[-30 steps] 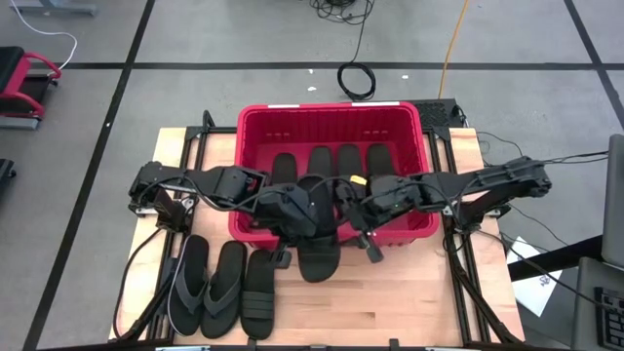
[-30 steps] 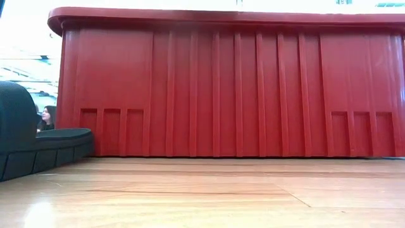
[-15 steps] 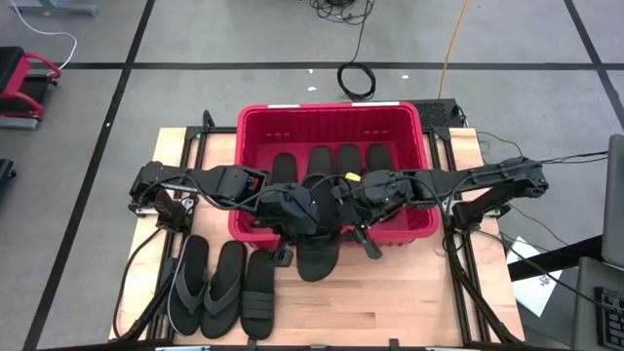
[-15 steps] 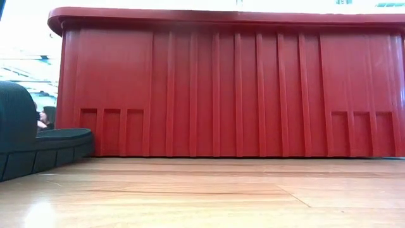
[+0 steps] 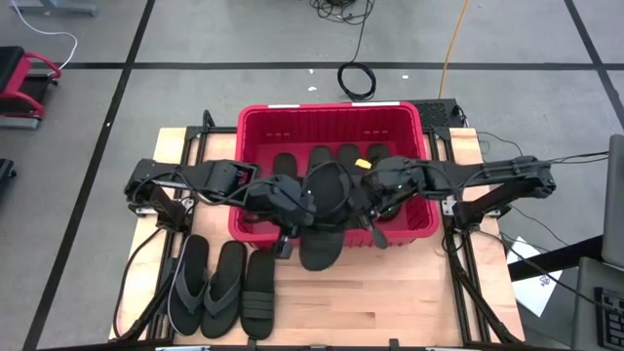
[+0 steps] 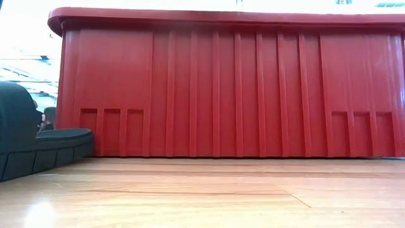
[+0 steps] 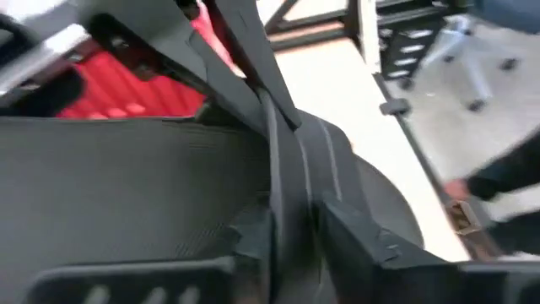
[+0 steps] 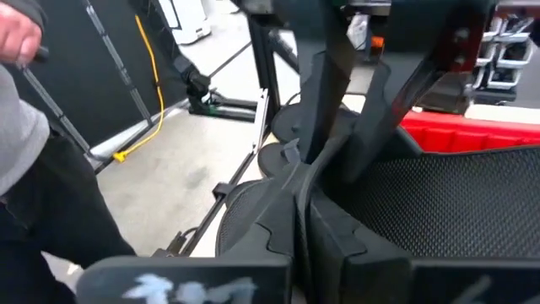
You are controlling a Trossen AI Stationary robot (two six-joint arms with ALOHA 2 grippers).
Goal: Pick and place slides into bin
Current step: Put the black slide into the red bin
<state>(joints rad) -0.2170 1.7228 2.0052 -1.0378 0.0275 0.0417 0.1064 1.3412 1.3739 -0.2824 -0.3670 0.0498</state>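
Note:
A black slide (image 5: 322,229) with a wide strap hangs over the near wall of the red bin (image 5: 255,127), between both grippers. My left gripper (image 5: 295,216) is at its left edge and my right gripper (image 5: 359,216) at its right edge, the right one shut on it and the left one opening. Several black slides (image 5: 331,158) lie side by side on the bin's floor. Three more slides (image 5: 224,288) lie flat on the table near its left front; one of them (image 6: 38,144) shows in the low view. My left gripper is opening, the slide's left long edge (image 7: 295,198) between its two fingers (image 7: 363,249). It comes slanting down from the table's left, fingers across the edge. The slide is clear of the table. My right gripper pinches the slide's right long edge (image 8: 305,181) between its two fingers (image 8: 337,232), coming about level from the table's right. The slide's textured face (image 8: 472,194) spreads beyond the fingers toward the bin.
The bin's ribbed near wall (image 6: 234,88) fills the low view. Bare wood lies in front of it (image 5: 390,292). A person in a grey sleeve (image 8: 25,127) stands beyond the table's edge. Cables lie on the floor behind the bin (image 5: 356,78).
My right gripper has shut on the slide's right edge. The slide, now being let go at its left edge by my left gripper, has shifted a little toward the bin.

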